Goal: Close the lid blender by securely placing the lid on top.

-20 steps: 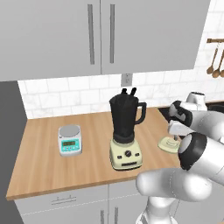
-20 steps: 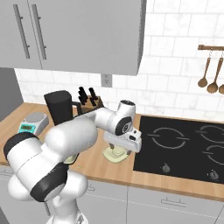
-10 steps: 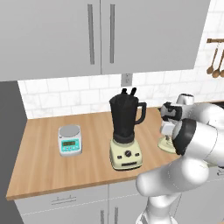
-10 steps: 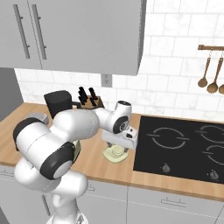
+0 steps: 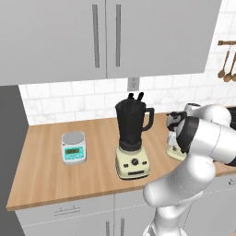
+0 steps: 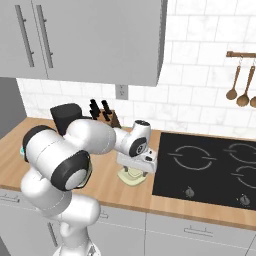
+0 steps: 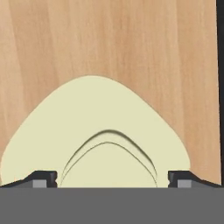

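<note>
Lid point(image 7: 100, 127), pale cream-green and roughly square with rounded corners and a raised knob at its centre, is lying flat on the wooden tabletop point(image 7: 109, 39) directly under the tool point(image 7: 112, 177). The two dark fingertips point(image 7: 43, 178) are standing wide apart, one at each side of the knob, and they are gripping nothing; whether they are touching the lid's surface cannot be told. From the right base view the tool point(image 6: 136, 170) is hanging low over the lid point(image 6: 129, 177), just beside the black stove point(image 6: 210, 170). Further along the tabletop, well apart from the lid, the blender point(image 5: 132, 138) is standing upright, its dark jar mouth uncovered above the cream base. Beyond it, a small scale point(image 5: 73, 147) is sitting.
</note>
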